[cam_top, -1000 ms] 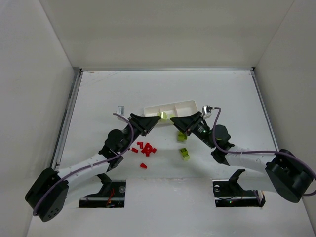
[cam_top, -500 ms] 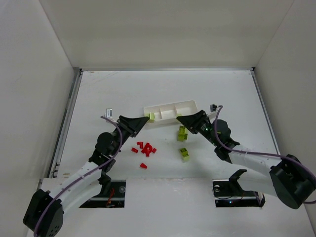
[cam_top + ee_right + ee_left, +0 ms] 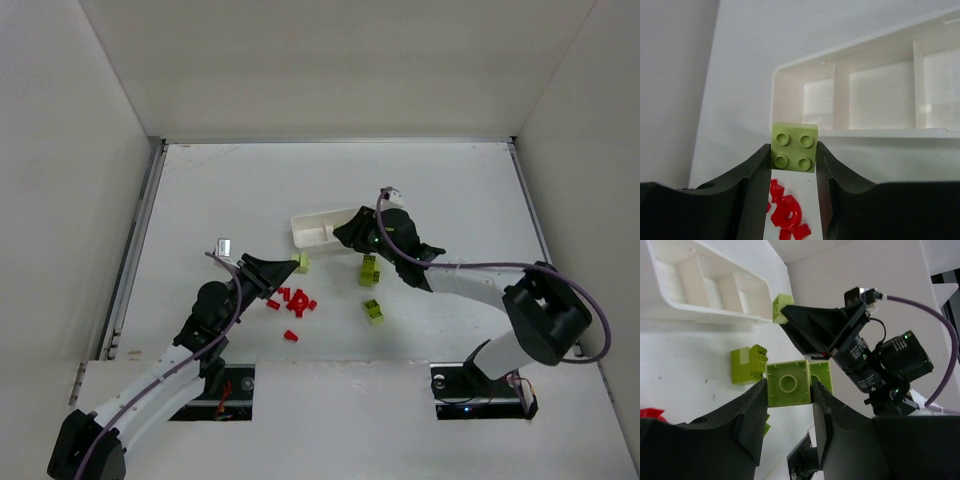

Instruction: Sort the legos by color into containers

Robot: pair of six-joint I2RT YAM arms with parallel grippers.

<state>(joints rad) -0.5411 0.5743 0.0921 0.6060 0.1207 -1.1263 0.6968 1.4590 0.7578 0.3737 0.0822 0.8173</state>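
The white three-compartment tray (image 3: 318, 226) lies mid-table; my right arm covers its right end. My left gripper (image 3: 291, 265) is shut on a yellow-green brick (image 3: 789, 384), held just near-left of the tray above the red bricks (image 3: 292, 300). My right gripper (image 3: 341, 234) is shut on another yellow-green brick (image 3: 794, 147), over the tray's middle compartment. The left wrist view also shows the right gripper (image 3: 790, 315) with its brick (image 3: 782, 307). All three compartments (image 3: 700, 275) look empty.
Two yellow-green bricks (image 3: 370, 268) (image 3: 373, 311) lie on the table near the right arm, one also in the left wrist view (image 3: 747, 365). Red bricks show under the right gripper (image 3: 787, 215). White walls enclose the table on three sides.
My left gripper has drawn back from the tray toward the near left, still holding its brick. My right arm has swung left over the tray's right end.
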